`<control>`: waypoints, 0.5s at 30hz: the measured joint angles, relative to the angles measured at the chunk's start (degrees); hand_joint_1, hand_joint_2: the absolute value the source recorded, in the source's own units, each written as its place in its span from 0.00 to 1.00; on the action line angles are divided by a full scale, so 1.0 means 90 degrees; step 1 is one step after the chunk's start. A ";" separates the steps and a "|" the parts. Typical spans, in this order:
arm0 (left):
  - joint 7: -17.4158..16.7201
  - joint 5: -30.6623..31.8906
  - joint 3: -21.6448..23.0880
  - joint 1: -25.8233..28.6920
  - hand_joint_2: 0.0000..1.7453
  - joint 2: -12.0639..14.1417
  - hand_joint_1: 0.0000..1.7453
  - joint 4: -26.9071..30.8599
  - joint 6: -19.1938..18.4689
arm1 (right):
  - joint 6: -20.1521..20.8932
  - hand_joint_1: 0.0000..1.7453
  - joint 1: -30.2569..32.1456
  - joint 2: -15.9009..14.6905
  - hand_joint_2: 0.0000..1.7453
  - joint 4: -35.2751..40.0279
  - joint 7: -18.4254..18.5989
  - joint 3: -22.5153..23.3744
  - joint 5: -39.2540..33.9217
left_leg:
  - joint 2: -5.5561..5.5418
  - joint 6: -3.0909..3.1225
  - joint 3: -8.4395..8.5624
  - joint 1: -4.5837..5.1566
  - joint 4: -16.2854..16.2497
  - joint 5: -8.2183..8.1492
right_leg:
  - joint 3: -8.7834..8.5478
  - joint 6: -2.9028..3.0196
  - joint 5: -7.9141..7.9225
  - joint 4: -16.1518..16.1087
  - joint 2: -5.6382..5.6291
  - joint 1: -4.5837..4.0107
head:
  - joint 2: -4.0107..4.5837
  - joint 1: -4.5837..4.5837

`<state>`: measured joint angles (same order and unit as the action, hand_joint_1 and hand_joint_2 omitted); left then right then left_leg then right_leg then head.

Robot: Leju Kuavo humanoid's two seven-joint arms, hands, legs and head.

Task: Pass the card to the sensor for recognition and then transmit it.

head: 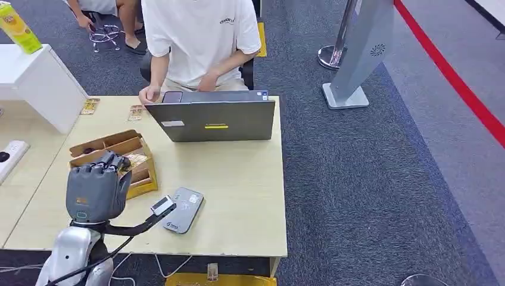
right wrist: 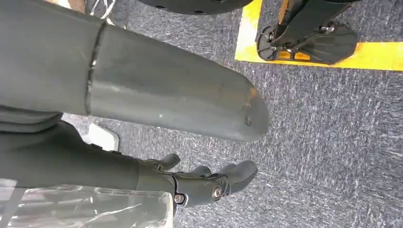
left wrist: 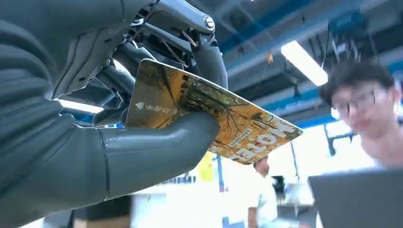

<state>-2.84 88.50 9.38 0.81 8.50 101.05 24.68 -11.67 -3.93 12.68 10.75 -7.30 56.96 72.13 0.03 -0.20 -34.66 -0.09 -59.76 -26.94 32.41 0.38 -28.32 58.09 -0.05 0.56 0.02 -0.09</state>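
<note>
My left hand (head: pixel 95 187) is raised above the table's front left, just in front of a cardboard card box (head: pixel 122 156). In the left wrist view the thumb (left wrist: pixel 157 152) and fingers (left wrist: pixel 211 57) pinch a yellow-brown printed card (left wrist: pixel 223 118) by one end, and the rest of it sticks out free. The grey flat sensor (head: pixel 183 210) lies on the wooden table (head: pixel 238 179), to the right of the hand and lower than it. My right hand (right wrist: pixel 204 183) hangs over the grey carpet with thumb and fingers apart, holding nothing.
A person in a white shirt (head: pixel 199 36) sits at the far side behind an open grey laptop (head: pixel 211 119). Two loose cards (head: pixel 89 106) lie at the table's far left. A white cabinet (head: pixel 36 83) stands at left and a grey stand (head: pixel 357 53) on the carpet at right.
</note>
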 joint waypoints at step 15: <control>-0.0272 -0.0141 -0.0132 -0.2370 1.00 0.1176 1.00 -0.1236 -0.0637 | 0.0231 0.00 -0.0051 0.0000 0.00 0.0000 -0.0002 -0.0012 0.0445 | -0.0009 -0.0007 -0.0004 -0.0002 0.0003 0.0034 | 0.0012 0.0017 0.0022 0.0015 0.0013 -0.0002 | 0.0000 -0.0010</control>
<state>-5.29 87.23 8.19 -20.52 19.08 89.92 18.95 -9.59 -4.38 12.68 10.75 -7.32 56.85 76.13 -0.04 -0.26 -34.69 -0.11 -59.73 -26.64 32.53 0.53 -28.12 58.23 0.07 0.54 0.02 -0.17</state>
